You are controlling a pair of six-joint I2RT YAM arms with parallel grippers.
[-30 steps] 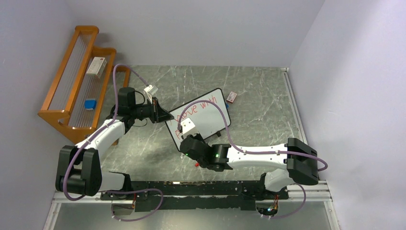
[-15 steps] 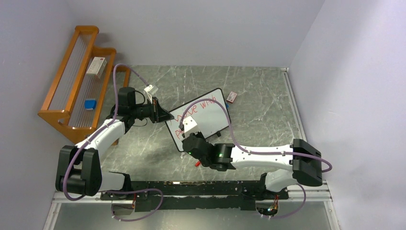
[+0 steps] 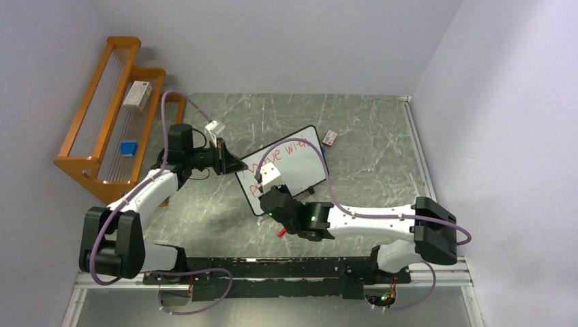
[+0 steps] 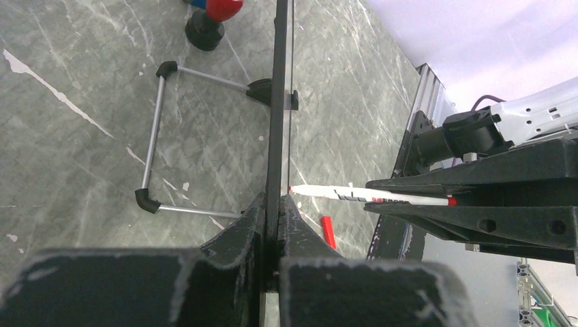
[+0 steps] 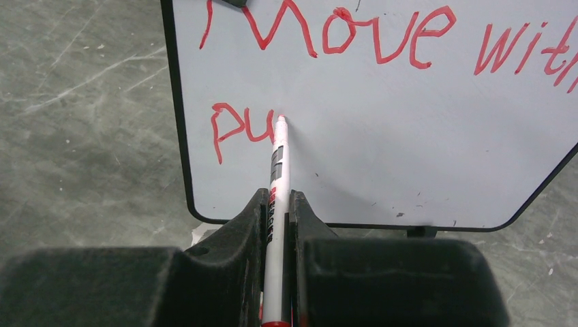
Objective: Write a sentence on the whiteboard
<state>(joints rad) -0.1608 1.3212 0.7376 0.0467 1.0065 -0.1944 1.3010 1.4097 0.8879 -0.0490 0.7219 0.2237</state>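
Near the middle of the grey marble-patterned worktop (image 3: 368, 157) stands the small white rectangular whiteboard (image 3: 300, 167) with a thin black frame, turned at an angle on its wire feet, with its left corner towards the worktop's left edge. Red writing on it reads "Move with" and, on the line below, "pu".

The left arm (image 3: 146, 191) rises from its base at the near edge, bends at the elbow and reaches right. The left claw (image 4: 272, 204) is pinched tight on the whiteboard's black frame at its left edge.

The right arm (image 3: 368, 221) lies low across the near part of the worktop, with the forearm running left. The right claw (image 5: 278, 197) faces the whiteboard's front and is closed on a slim white marker (image 5: 278, 163) with a red tip. The tip touches the whiteboard just right of the "u".

A small red cap (image 3: 280, 232) lies on the worktop under the right arm's wrist.

Compared with a second ago, the right arm's wrist has shifted a little towards the whiteboard, and its elbow end has moved slightly right. The left arm and the whiteboard are where they were.
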